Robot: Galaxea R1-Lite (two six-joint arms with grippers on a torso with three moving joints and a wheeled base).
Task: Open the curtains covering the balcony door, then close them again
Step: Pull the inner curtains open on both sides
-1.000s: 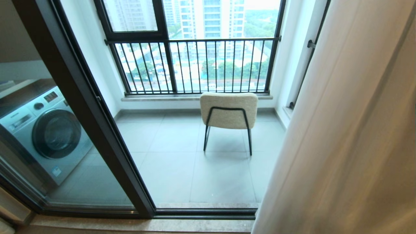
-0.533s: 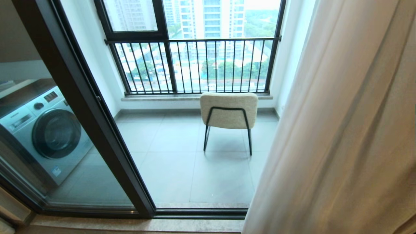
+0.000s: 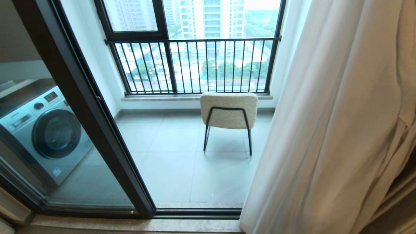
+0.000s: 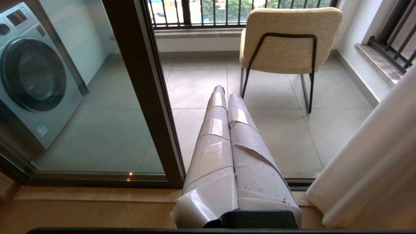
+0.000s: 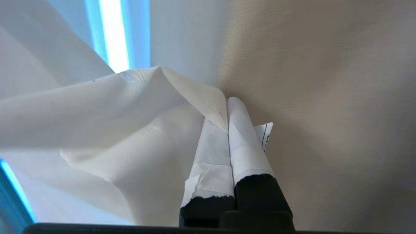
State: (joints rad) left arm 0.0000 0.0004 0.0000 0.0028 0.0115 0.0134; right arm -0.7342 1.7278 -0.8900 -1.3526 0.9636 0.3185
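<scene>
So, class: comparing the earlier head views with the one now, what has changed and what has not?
The sheer curtain has slid leftward across the doorway and is bunched, pinched in the right gripper. The chair, washing machine and door frame stayed put; the left gripper hangs shut, idle.

Head camera overlooks balcony chair (image 3: 228,110); left wrist shares it.

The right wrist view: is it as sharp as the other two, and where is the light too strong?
Right wrist view: the curtain near the end effector is sharp, the beige drape behind is smeared, and a strip of daylight is burnt out to white-blue. Head view: sharp, but the door frame leans from wide-angle distortion. Left wrist view: sharp, evenly lit.
</scene>
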